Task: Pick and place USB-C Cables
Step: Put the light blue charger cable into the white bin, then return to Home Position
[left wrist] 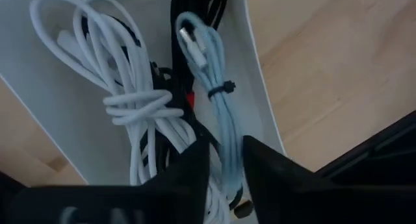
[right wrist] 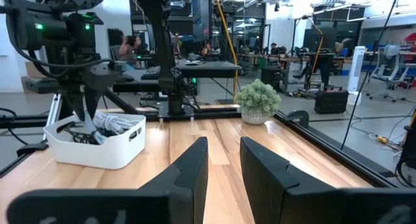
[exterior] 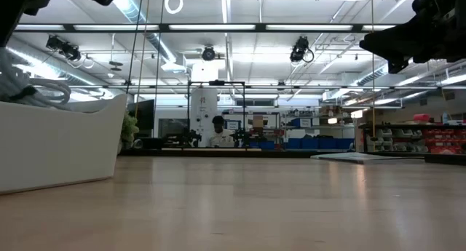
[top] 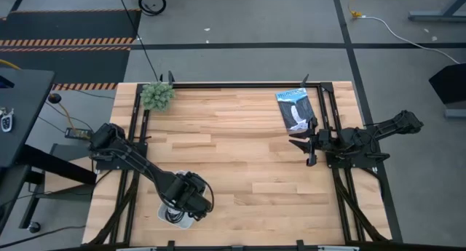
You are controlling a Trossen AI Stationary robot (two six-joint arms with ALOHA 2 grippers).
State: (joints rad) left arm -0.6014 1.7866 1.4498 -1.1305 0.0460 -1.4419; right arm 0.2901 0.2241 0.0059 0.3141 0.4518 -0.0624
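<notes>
A white tray point(top: 172, 217) sits near the table's near-left corner and holds the cables. In the left wrist view I see the white cable point(left wrist: 130, 100), black cables point(left wrist: 195, 16) with a bit of red tie point(left wrist: 190, 99), and the silvery-grey cable point(left wrist: 218, 107) with a black tie. My left gripper point(left wrist: 225, 149) is above the tray point(right wrist: 97, 149), its fingers on either side of the silvery-grey cable. My right gripper point(top: 302, 143) waits open above the table's right side, touching nothing. My left gripper pinches the silvery-grey cable's bundle point(left wrist: 225, 136) between its two fingers, a little past the black tie, away from the connector end. The fingers come from above, pointing down, and lie across the bundle. The cable hangs from the gripper down into the tray, connector end point(left wrist: 185, 36) resting there.
A flat black-and-blue packet point(top: 295, 109) lies near the far right, close to my right gripper. A small green plant point(top: 156, 95) stands at the far-left corner. Bare wood point(top: 240, 156) spans the table's middle. A person sits far behind the table point(exterior: 218, 131).
</notes>
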